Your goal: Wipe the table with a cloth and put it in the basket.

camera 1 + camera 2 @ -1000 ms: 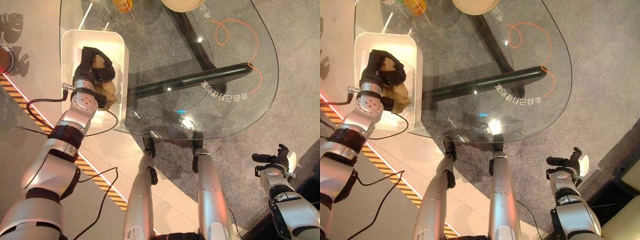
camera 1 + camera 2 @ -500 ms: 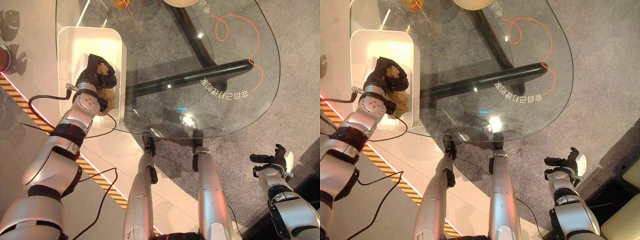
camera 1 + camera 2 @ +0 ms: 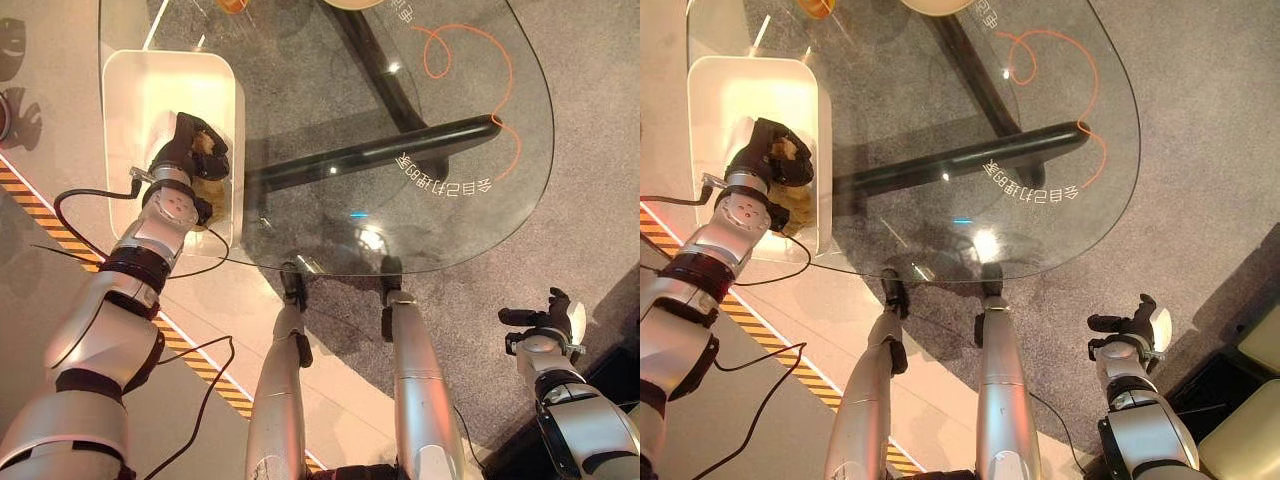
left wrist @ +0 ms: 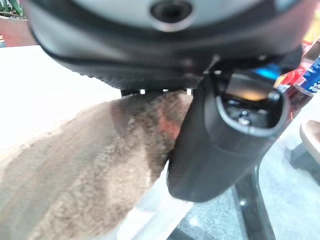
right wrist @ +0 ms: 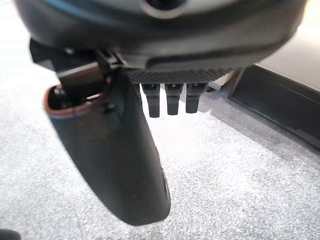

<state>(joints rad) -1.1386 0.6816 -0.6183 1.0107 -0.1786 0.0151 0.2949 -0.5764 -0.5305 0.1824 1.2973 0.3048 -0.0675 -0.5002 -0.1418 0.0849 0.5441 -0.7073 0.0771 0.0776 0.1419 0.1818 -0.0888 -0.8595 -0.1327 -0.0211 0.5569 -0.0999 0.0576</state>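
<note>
At ten o'clock, the left hand point(image 3: 192, 152) curls round the fuzzy brown cloth point(image 4: 85, 165) inside the white rectangular plastic basket point(image 3: 140, 80), release pending; the right hand point(image 3: 1132, 325) idles, fingers relaxed.

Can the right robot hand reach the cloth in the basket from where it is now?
Probably not. The right robot hand hangs low beside the glass table, far from the white basket, where the left robot hand is closed on the brown cloth.
</note>
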